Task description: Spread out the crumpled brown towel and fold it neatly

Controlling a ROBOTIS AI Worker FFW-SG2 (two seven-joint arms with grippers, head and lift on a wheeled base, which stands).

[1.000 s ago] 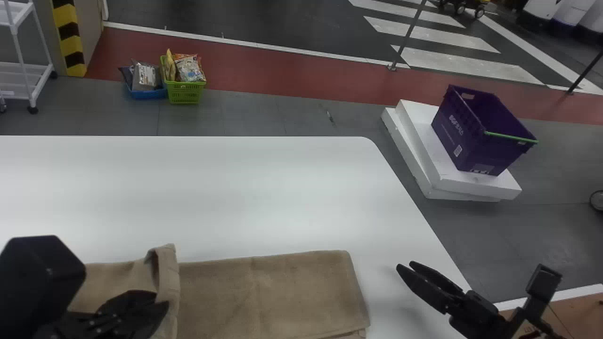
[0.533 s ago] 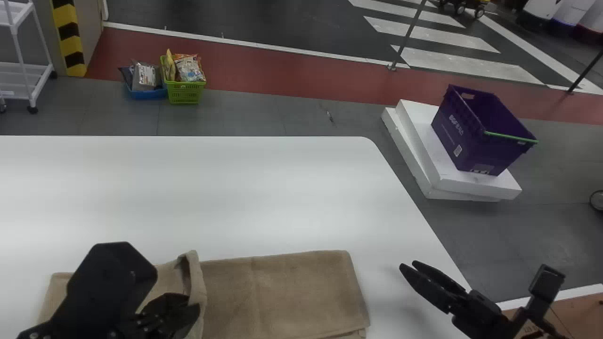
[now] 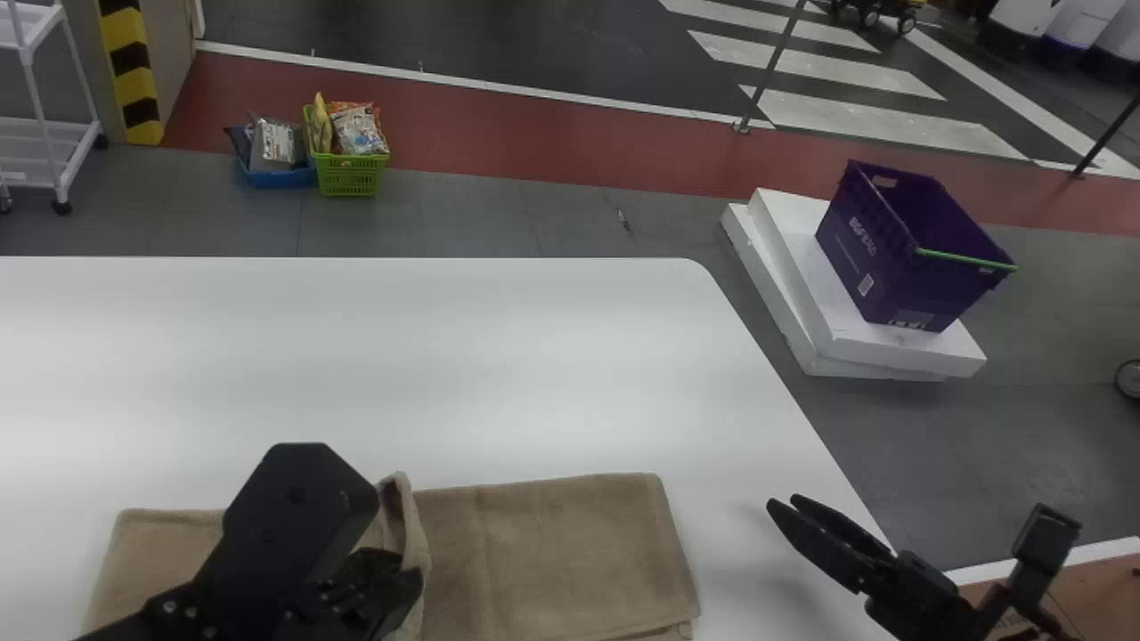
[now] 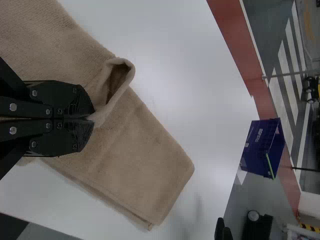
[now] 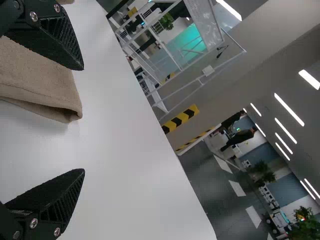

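Pinching a raised fold of the brown cloth towel [image 3: 552,552], we have the flat fingers of our black left gripper [image 3: 411,583] closed together. The towel lies on the smooth white table [image 3: 534,356]. Our black right gripper [image 3: 783,504] is widely open, near the towel's right end, and grips nothing.

there is one brown towel [image 3: 552,552], one worktop [image 3: 356,356] and two tools — one left tool [image 3: 415,588], one right tool [image 3: 783,502]. i count two baskets, one blue basket [image 3: 278,177] and one green basket [image 3: 349,180], plus one purple crate [image 3: 877,258], two white slabs [image 3: 891,345] and one white cart [image 3: 37,167].
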